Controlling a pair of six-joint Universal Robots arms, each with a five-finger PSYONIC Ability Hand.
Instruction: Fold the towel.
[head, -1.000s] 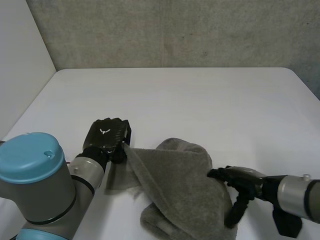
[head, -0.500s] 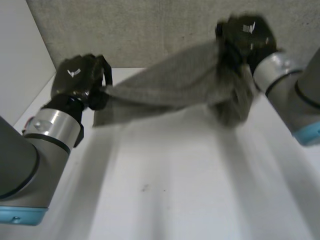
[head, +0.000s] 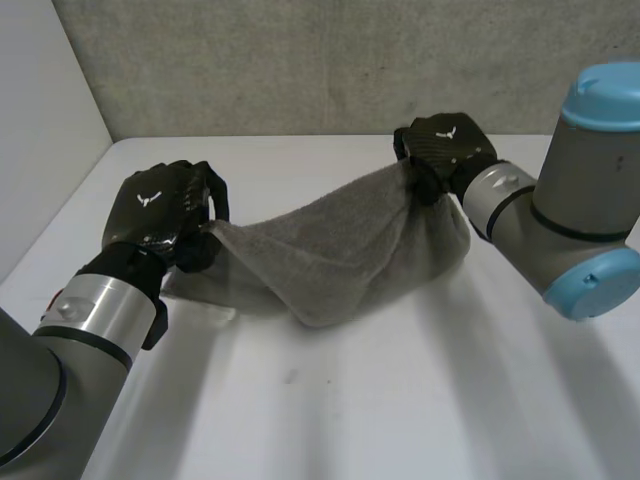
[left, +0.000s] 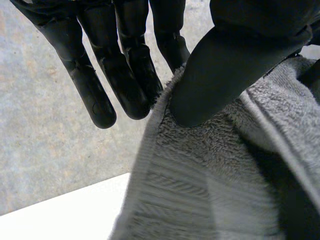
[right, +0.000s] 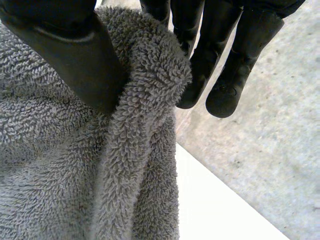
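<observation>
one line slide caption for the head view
Left hand and right hand pinch opposite ends of the grey towel, sagging between them over the white table.

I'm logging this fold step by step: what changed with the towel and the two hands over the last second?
The grey terry towel lay crumpled on the white table. Both hands lifted it and drew it apart. Half a second ago they held it higher. Now the left hand and right hand are lower, and it sags between them. Unchanged: the left hand still pinches the same end.
</observation>
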